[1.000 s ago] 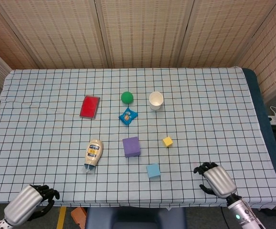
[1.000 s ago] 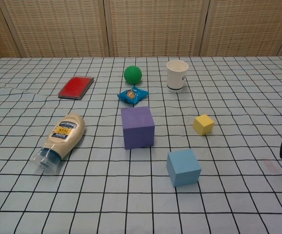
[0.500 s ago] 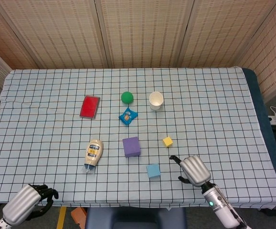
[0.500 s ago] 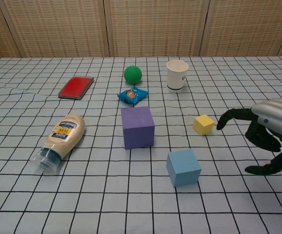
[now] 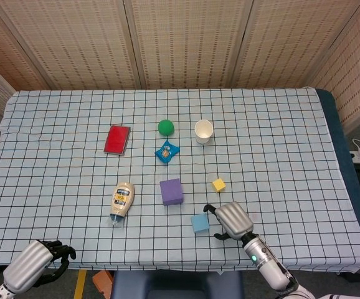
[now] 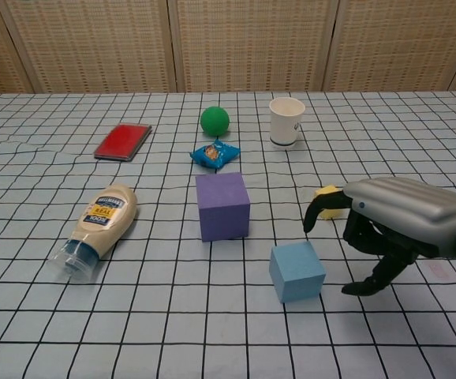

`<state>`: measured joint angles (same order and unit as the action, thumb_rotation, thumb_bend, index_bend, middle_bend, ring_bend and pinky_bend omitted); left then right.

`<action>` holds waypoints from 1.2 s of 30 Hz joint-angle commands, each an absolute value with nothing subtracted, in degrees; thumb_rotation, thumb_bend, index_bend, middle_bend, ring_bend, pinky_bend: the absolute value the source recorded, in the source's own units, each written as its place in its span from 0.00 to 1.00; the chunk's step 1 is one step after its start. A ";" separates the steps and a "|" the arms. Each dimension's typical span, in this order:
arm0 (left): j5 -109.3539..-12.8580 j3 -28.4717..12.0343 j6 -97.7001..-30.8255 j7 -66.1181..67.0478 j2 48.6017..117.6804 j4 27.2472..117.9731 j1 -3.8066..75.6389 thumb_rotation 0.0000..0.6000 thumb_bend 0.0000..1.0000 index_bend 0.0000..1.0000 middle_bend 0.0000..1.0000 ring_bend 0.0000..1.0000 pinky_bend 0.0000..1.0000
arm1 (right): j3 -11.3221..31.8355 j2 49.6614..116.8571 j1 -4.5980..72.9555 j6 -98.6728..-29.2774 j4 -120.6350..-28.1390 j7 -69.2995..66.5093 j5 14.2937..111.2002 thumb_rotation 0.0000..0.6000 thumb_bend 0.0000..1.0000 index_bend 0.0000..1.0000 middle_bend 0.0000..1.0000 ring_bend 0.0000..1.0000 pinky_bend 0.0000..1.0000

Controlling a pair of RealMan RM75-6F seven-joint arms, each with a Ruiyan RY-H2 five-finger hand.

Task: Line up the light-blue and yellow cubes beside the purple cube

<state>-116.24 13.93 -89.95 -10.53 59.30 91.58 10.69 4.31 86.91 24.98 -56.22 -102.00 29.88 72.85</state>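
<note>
The purple cube (image 5: 171,191) (image 6: 222,206) stands mid-table. The light-blue cube (image 5: 199,223) (image 6: 297,271) lies in front of it and to its right. The small yellow cube (image 5: 218,185) shows whole in the head view; in the chest view the yellow cube (image 6: 327,192) is mostly hidden behind my right hand. My right hand (image 5: 232,220) (image 6: 394,222) hovers just right of the light-blue cube, fingers spread and curved, holding nothing. My left hand (image 5: 37,263) hangs off the table's front-left corner with its fingers curled in, seen only in the head view.
A mayonnaise bottle (image 5: 121,201) (image 6: 99,223) lies on its side left of the purple cube. Behind are a blue snack packet (image 5: 166,151) (image 6: 215,153), a green ball (image 5: 165,127) (image 6: 214,120), a white cup (image 5: 203,131) (image 6: 286,121) and a red box (image 5: 117,139) (image 6: 123,140).
My right hand has swept leftwards from the table's front right to just beside the light-blue cube, covering most of the yellow cube in the chest view. The left hand and cubes stayed put.
</note>
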 commanded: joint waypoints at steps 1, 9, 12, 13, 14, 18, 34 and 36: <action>-116.18 13.92 -89.86 -10.64 59.30 91.56 10.73 1.00 0.52 0.49 0.61 0.56 0.78 | 4.18 88.36 25.74 -55.91 -100.58 29.83 71.91 1.00 0.02 0.35 0.91 0.79 0.85; -116.19 14.10 -89.39 -11.37 59.30 91.48 10.96 1.00 0.52 0.49 0.61 0.56 0.78 | 3.70 91.99 26.85 -55.85 -96.67 28.08 70.54 1.00 0.02 0.41 0.92 0.81 0.87; -116.28 14.12 -89.47 -11.52 59.26 91.46 10.99 1.00 0.52 0.49 0.61 0.56 0.78 | 3.34 92.95 26.99 -56.28 -95.50 27.24 71.02 1.00 0.02 0.46 0.92 0.81 0.88; -116.26 14.11 -89.53 -11.56 59.25 91.47 10.97 1.00 0.52 0.49 0.61 0.56 0.78 | 3.26 93.16 27.01 -56.45 -95.25 26.96 71.21 1.00 0.02 0.48 0.93 0.82 0.88; -116.24 14.08 -89.57 -11.59 59.26 91.46 10.96 1.00 0.52 0.49 0.61 0.56 0.78 | 3.20 93.42 27.01 -56.73 -94.92 26.47 71.50 1.00 0.02 0.50 0.93 0.82 0.88; -116.35 14.16 -89.59 -11.67 59.20 91.46 10.96 1.00 0.52 0.49 0.61 0.56 0.78 | 3.09 94.21 26.73 -58.18 -93.90 24.33 72.91 1.00 0.02 0.58 0.94 0.83 0.89; -116.75 14.42 -89.28 -11.49 59.21 91.62 11.05 1.00 0.52 0.49 0.61 0.56 0.78 | 5.68 95.76 27.31 -62.19 -89.97 23.26 73.82 1.00 0.02 0.63 0.94 0.83 0.89; -116.74 14.43 -89.27 -11.50 59.20 91.62 11.05 1.00 0.52 0.49 0.61 0.56 0.78 | 5.86 95.95 27.45 -62.11 -89.63 23.29 73.63 1.00 0.02 0.63 0.94 0.83 0.89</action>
<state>-116.74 14.43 -89.27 -11.49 59.20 91.62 11.05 5.71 95.78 27.30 -62.15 -89.84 23.22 73.79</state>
